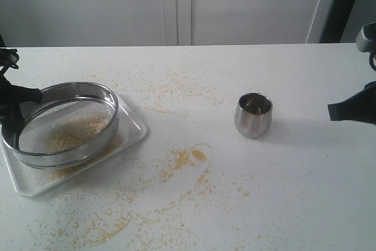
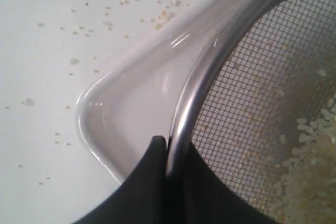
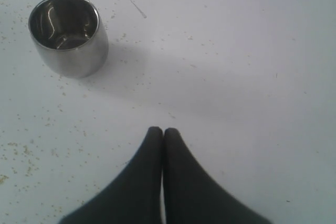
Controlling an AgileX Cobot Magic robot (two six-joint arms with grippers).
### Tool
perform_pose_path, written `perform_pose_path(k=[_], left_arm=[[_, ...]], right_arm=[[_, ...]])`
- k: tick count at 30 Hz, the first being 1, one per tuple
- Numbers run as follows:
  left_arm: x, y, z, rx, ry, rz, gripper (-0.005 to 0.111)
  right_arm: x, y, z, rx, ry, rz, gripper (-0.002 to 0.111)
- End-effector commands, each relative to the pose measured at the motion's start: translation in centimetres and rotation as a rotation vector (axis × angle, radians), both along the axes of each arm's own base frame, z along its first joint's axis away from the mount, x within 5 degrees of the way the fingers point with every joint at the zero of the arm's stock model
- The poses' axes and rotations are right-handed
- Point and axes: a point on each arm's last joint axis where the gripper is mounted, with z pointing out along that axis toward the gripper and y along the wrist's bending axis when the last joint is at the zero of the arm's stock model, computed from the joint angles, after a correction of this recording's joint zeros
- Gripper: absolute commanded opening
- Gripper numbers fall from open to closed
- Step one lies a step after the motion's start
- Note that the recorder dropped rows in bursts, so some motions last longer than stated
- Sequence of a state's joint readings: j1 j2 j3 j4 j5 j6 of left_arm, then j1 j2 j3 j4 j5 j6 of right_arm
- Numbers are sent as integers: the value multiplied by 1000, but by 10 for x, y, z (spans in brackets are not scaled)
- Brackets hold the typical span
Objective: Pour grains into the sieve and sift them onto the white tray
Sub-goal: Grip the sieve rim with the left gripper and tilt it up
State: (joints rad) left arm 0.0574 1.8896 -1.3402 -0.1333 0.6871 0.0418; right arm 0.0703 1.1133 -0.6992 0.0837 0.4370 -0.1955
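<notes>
Left jaws pinch the sieve [image 1: 70, 156] rim; grains [image 1: 79, 131] lie inside it, over the white tray [image 1: 136, 129]. Right jaws pressed together, empty, near a steel cup [image 1: 254, 116].

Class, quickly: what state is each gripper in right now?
Left gripper: closed on the rim of the sieve.
Right gripper: closed, holding nothing.

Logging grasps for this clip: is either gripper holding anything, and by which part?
The left gripper holds the sieve by its steel rim, fingers on either side of it. The right gripper is shut, empty.
</notes>
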Motion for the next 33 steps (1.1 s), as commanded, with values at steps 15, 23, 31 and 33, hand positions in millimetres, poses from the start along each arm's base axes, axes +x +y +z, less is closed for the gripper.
perform_pose_path(k=[15,23,31,33], left_arm=[[2,23,4,-151,-40,116,0],[-2,31,1,-89,7,137,0],[2,22,7,-115,-59,121,0],[2,15,8,-86,-72,-14,0]], right_arm=[[-1,1,1,-8,-14,14,0],[0,1,1,-8,-19,13,0],[-1,1,1,-8,-16,13,0],[-1,1,1,-8,-16,13,0]])
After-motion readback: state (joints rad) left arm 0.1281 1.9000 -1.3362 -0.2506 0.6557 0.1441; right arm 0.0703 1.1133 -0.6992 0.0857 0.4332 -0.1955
